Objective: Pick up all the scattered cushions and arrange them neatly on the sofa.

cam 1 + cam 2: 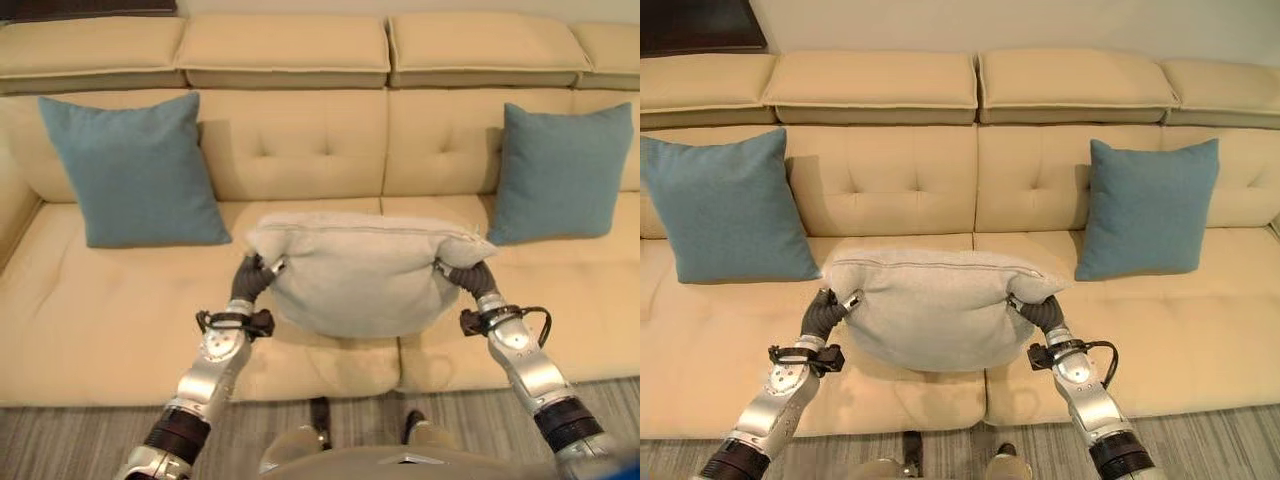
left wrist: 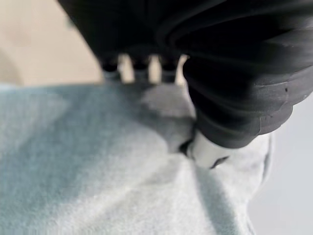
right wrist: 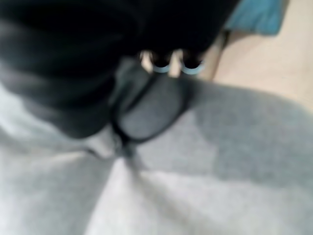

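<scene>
I hold a pale grey cushion point(image 1: 360, 275) between both hands, over the middle of the beige sofa's seat point(image 1: 100, 320). My left hand point(image 1: 250, 280) grips its left upper corner and my right hand point(image 1: 470, 278) grips the right one. In the left wrist view the thumb point(image 2: 208, 152) digs into the grey cloth point(image 2: 98, 161). The right wrist view has that hand's thumb point(image 3: 146, 112) pressed into the cloth point(image 3: 220, 171) as well. Two teal cushions lean upright against the backrest, one at the left point(image 1: 135, 170) and one at the right point(image 1: 562, 172).
The sofa's tufted backrest point(image 1: 320, 140) runs across the view behind the cushions, with headrest pads point(image 1: 285, 45) on top. A grey striped carpet point(image 1: 80, 440) lies along the sofa's front edge. Bare seat shows between the two teal cushions.
</scene>
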You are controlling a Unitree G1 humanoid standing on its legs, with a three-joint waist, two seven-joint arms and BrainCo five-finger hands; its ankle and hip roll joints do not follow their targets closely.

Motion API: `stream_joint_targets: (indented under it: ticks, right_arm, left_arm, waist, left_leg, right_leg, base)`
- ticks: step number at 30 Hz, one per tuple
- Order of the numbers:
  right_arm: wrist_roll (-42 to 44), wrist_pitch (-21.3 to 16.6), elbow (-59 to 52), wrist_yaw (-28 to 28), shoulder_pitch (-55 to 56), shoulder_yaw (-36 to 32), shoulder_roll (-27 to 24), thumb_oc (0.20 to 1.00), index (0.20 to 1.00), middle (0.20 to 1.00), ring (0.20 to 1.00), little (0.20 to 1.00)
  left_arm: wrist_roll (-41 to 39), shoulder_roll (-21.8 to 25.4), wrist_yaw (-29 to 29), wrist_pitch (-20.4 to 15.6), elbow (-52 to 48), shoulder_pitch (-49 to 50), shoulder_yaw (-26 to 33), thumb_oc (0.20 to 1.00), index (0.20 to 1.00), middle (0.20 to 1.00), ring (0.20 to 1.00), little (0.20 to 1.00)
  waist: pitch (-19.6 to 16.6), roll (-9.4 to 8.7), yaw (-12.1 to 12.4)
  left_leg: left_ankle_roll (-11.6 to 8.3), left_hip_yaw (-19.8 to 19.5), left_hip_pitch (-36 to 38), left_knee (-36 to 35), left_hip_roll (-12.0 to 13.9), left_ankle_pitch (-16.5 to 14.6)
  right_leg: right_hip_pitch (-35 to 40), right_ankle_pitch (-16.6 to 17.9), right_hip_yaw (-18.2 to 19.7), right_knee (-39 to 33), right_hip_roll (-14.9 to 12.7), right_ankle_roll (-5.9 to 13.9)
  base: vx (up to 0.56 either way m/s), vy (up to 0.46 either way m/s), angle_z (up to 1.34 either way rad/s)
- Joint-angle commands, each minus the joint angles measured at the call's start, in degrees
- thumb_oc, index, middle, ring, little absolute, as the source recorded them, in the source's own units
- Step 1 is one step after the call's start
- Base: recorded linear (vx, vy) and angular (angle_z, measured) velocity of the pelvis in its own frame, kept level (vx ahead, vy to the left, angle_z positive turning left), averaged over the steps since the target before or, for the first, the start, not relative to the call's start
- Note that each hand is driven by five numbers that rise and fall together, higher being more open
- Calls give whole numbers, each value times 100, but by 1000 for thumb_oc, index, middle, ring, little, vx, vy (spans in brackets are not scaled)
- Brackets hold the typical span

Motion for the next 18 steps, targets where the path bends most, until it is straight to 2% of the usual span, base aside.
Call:
stream_joint_targets:
  ticks: [1,2,3,5,6,9,12,18]
  right_arm:
    - [-9,-493,-445,0,-547,-26,19,200,200,200,200,200]
    - [-42,-493,-473,2,-536,-30,20,200,200,200,200,200]
    - [-51,-509,-506,0,-490,-56,-16,200,200,200,200,200]
    - [-62,-501,-497,8,-475,-94,-38,200,200,200,200,200]
    - [-51,-508,-518,-2,-453,-167,-59,200,200,200,200,200]
    - [21,-516,-590,4,-392,-257,-65,200,200,200,200,200]
    - [38,-525,-710,-69,-473,-349,-152,200,200,200,200,200]
    - [145,-470,-609,-220,-1203,-118,-278,200,200,200,200,200]
  left_arm:
    - [79,-182,-211,-531,-762,-280,-122,200,200,200,200,200]
    - [128,-182,-208,-553,-811,-250,-80,200,200,200,200,200]
    - [123,-207,-210,-540,-779,-281,-108,200,200,200,200,200]
    - [111,-242,-221,-559,-800,-280,-97,200,200,200,200,200]
    - [144,-265,-247,-560,-858,-270,-50,200,200,200,200,200]
    - [153,-278,-222,-539,-867,-276,-19,200,200,200,200,200]
    - [263,-265,-90,-494,-899,-569,16,200,200,200,200,200]
    - [265,-334,201,-530,-617,-1377,-164,200,200,200,200,200]
  waist:
    - [-305,-193,-80]
    - [-319,-210,-87]
    - [-354,-218,-140]
    - [-367,-229,-158]
    - [-435,-242,-121]
    - [-514,-258,-158]
    - [-602,-257,-204]
    - [-634,-271,-259]
  left_leg:
    - [-354,-65,-58,788,160,-576]
    - [-367,-54,-30,795,165,-586]
    - [-379,-94,-31,787,187,-566]
    - [-402,-122,9,750,188,-556]
    - [-439,-91,79,667,206,-537]
    - [-477,-121,150,546,235,-490]
    - [-572,-140,282,257,298,-365]
    - [-621,-117,330,10,357,-283]
  right_leg:
    - [12,593,129,-784,415,-62]
    - [30,699,102,-859,359,-32]
    - [74,599,299,-921,470,-67]
    - [120,596,316,-1011,509,-87]
    - [243,624,131,-1200,504,-96]
    - [392,617,75,-1378,568,-118]
    - [631,609,-162,-1684,618,-146]
    - [692,650,-237,-1926,670,-153]
  base:
    - [65,-53,20]
    - [96,-62,17]
    - [114,-76,14]
    - [100,-70,16]
    - [80,-61,6]
    - [99,-73,11]
    - [157,-117,20]
    - [61,-50,11]
